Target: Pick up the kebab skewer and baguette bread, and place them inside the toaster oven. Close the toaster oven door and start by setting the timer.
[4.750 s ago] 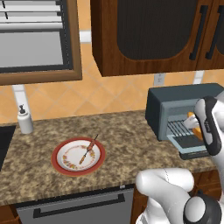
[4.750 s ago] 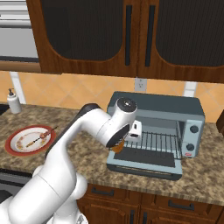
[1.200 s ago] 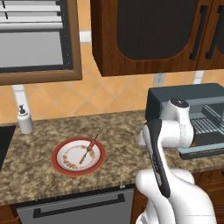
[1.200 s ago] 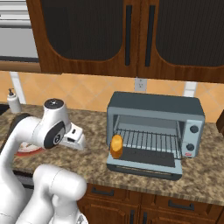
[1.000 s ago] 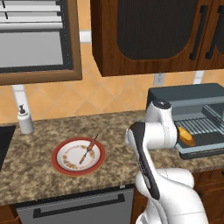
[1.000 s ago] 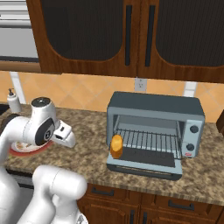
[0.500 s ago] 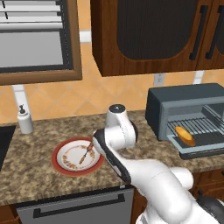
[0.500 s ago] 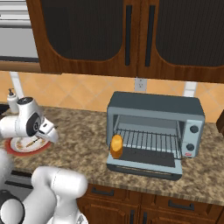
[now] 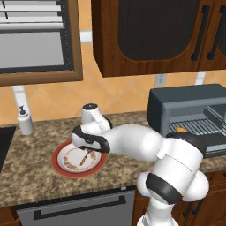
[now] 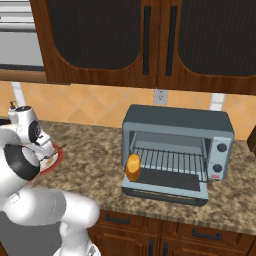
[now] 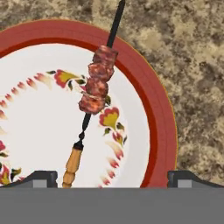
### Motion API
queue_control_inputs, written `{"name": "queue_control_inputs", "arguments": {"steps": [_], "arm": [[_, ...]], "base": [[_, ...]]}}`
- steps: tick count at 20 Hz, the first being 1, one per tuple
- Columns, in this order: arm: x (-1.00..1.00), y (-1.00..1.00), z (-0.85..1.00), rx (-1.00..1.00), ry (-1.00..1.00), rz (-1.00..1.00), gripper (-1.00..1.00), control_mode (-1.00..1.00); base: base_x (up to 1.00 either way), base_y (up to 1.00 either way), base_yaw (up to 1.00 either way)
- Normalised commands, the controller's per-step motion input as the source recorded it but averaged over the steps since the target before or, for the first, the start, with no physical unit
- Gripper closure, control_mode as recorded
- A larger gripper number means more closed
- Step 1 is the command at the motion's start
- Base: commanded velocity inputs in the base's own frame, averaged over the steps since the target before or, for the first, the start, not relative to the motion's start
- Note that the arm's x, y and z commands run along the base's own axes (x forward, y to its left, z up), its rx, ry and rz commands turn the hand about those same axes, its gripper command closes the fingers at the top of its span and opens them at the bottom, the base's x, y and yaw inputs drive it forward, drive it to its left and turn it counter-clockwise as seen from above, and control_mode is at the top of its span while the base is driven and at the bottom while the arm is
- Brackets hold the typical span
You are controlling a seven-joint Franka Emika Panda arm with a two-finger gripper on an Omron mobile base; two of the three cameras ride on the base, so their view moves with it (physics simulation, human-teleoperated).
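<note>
Under hand (image 11: 112, 177), fingers spread wide: kebab skewer (image 11: 94, 94) on plate (image 11: 164, 131), untouched.

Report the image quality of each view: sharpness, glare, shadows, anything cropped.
Hand view: sharp and evenly lit, no glare; the kebab skewer casts almost no shadow on the plate, whose rim is cropped at the left. Left base view: soft and flatly lit; the toaster oven is cut off at the right edge. Right base view: soft; the baguette bread reads clearly.
</note>
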Motion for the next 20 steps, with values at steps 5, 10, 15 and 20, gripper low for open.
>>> {"name": "queue_control_inputs", "arguments": {"steps": [5,10,15,20], "arm": [[0.3,0.2,-0.47,0.0,0.0,-0.08,-1.0,-1.0],[0.01,0.13,-0.28,0.0,0.0,-0.1,-1.0,-1.0],[-0.03,0.03,-0.08,0.0,0.0,-0.08,-1.0,-1.0],[-0.13,0.0,-0.22,0.0,0.0,-0.07,-1.0,-1.0]], "base": [[0.0,0.0,0.0],[0.0,0.0,0.0],[0.0,0.0,0.0],[0.0,0.0,0.0]]}}
